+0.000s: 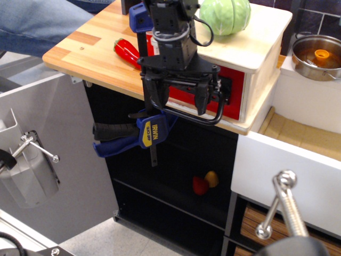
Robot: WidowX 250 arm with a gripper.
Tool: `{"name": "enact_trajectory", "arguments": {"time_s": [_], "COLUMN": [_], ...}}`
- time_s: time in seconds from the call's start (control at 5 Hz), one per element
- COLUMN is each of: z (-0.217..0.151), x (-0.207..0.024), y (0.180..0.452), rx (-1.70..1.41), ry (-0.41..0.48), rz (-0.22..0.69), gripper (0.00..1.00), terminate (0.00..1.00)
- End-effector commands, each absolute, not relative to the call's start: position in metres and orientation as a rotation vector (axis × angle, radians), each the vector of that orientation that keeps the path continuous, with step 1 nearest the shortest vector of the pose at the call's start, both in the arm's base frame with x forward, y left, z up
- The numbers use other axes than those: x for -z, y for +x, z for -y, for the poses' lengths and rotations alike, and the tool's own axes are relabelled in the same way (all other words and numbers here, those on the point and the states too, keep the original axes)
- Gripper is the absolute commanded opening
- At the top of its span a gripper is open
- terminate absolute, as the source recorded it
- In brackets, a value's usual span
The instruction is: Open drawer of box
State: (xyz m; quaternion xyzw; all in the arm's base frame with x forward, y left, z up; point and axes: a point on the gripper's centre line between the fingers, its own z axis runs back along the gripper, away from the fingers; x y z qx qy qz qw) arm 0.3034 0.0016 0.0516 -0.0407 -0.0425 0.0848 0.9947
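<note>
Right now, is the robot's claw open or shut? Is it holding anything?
Gripper: open, its fingers spread in front of the drawer, around the black loop handle, not clamped on anything.

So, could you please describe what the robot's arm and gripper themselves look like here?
The arm is black and blocky, built of stacked dark segments with a pale grey band around the wrist. A thin black cable loops out on one side. The gripper is matte black too, a wide crossbar carrying two short, chunky, tapering fingers. No lettering is legible.
</note>
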Motion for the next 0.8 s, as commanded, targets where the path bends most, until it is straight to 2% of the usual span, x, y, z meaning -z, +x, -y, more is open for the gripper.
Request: {"name": "enact_trajectory", "arguments": {"time_s": [0.0, 0.2, 0.6], "z": [0.002, 0.002, 0.001], "x": [-0.047, -0.035, -0.017], "y": [0.312, 0.308, 0.271], "rx": [-0.183, -0.171, -0.114], "ry": [-0.05, -0.022, -0.003], "rz": [0.082, 0.087, 0.034], "gripper": [1.0, 1.0, 1.0], "terminate": [0.0, 0.0, 0.0]}}
